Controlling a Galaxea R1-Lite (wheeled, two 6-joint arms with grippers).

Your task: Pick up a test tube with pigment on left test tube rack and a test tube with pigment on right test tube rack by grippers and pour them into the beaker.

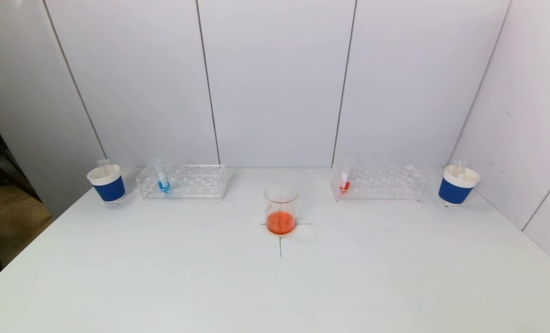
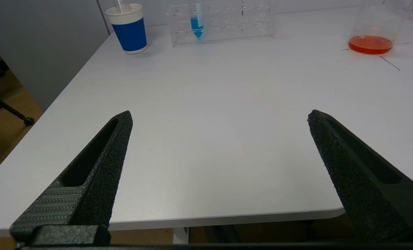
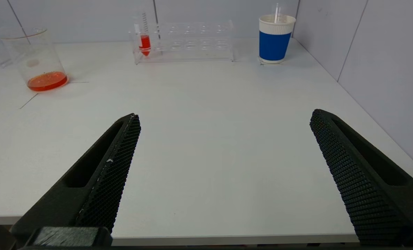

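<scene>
From my seat the white table (image 1: 163, 277) is bare across its whole near half, with neither arm showing in the head view. The beaker (image 1: 281, 209), holding orange liquid, stands at the table's centre on a marked cross. At about 10 o'clock from it sits the left test tube rack (image 1: 182, 181), with the blue-pigment test tube (image 1: 161, 178) upright near its left end. At about 2 o'clock is the right test tube rack (image 1: 379, 182), with the red-pigment test tube (image 1: 345, 181) upright at its left end, the end nearer the beaker. A blue-banded paper cup (image 1: 107, 183) stands beyond the left rack near the table's left edge; its twin (image 1: 458, 185) stands near the right wall.

My left gripper (image 2: 219, 116) hangs over the near table edge, fingers spread wide and holding nothing. My right gripper (image 3: 225, 116) does likewise, over the near edge.
</scene>
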